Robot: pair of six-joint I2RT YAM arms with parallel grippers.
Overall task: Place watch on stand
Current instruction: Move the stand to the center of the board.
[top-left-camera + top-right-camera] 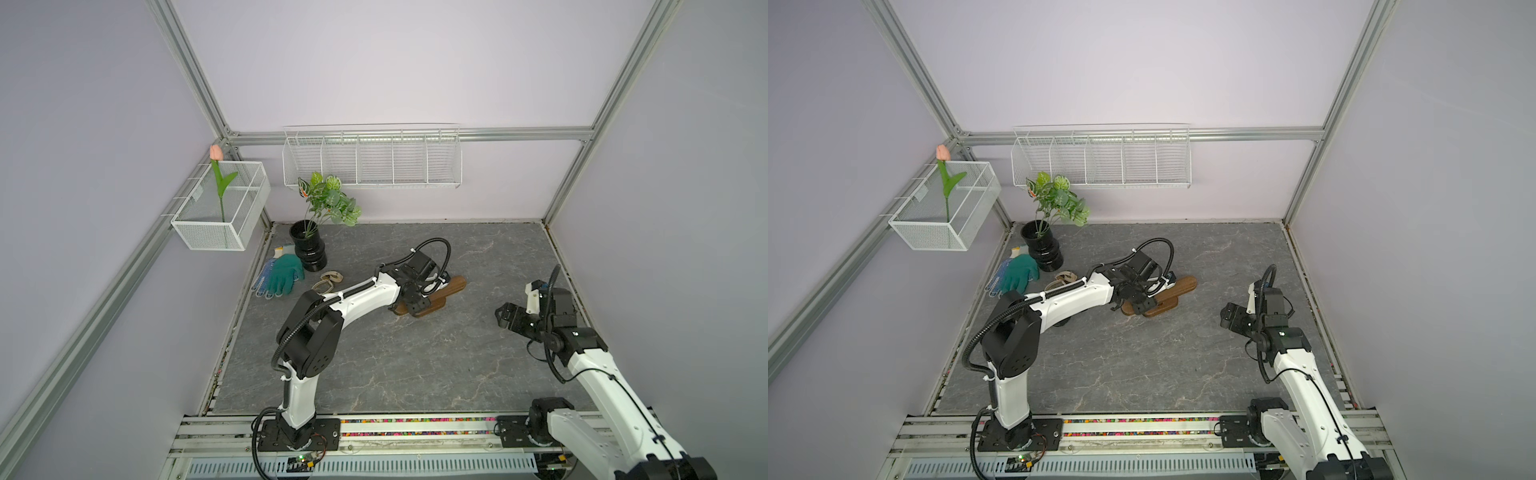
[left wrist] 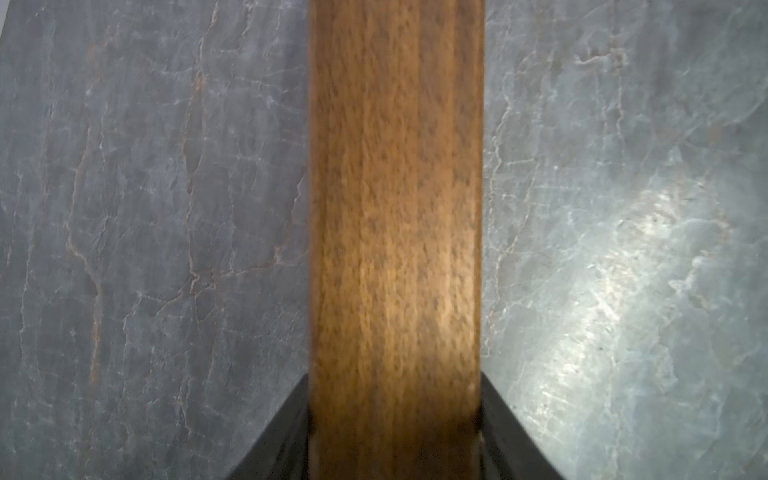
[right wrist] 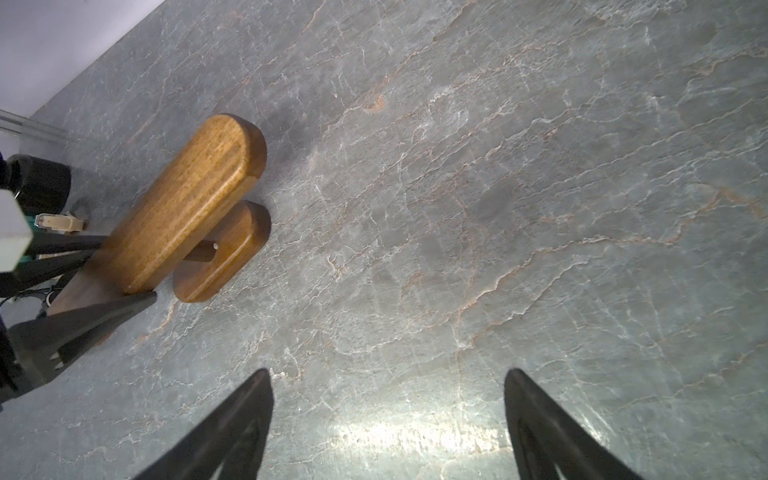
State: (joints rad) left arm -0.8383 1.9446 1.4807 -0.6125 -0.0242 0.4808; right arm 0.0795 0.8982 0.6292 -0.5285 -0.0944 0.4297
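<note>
In both top views the brown wooden stand (image 1: 455, 284) (image 1: 1185, 283) stands mid-table on its oval foot. My left gripper (image 1: 424, 297) (image 2: 395, 378) is shut on the stand's bar (image 2: 395, 208), with one black finger pressed against each long side. The right wrist view shows the bar's free rounded end (image 3: 187, 203) above the foot. A beige watch (image 1: 328, 280) (image 1: 1061, 279) (image 3: 58, 222) lies on the table to the left of the stand, with no gripper touching it. My right gripper (image 1: 505, 316) (image 3: 388, 374) hangs open over bare table right of the stand, holding nothing.
A black ribbed vase (image 1: 309, 249) with a green plant stands at the back left. Green and blue-dotted gloves (image 1: 280, 274) lie beside it. A white wire shelf (image 1: 372, 160) and a mesh basket (image 1: 220, 208) with a tulip hang on the walls.
</note>
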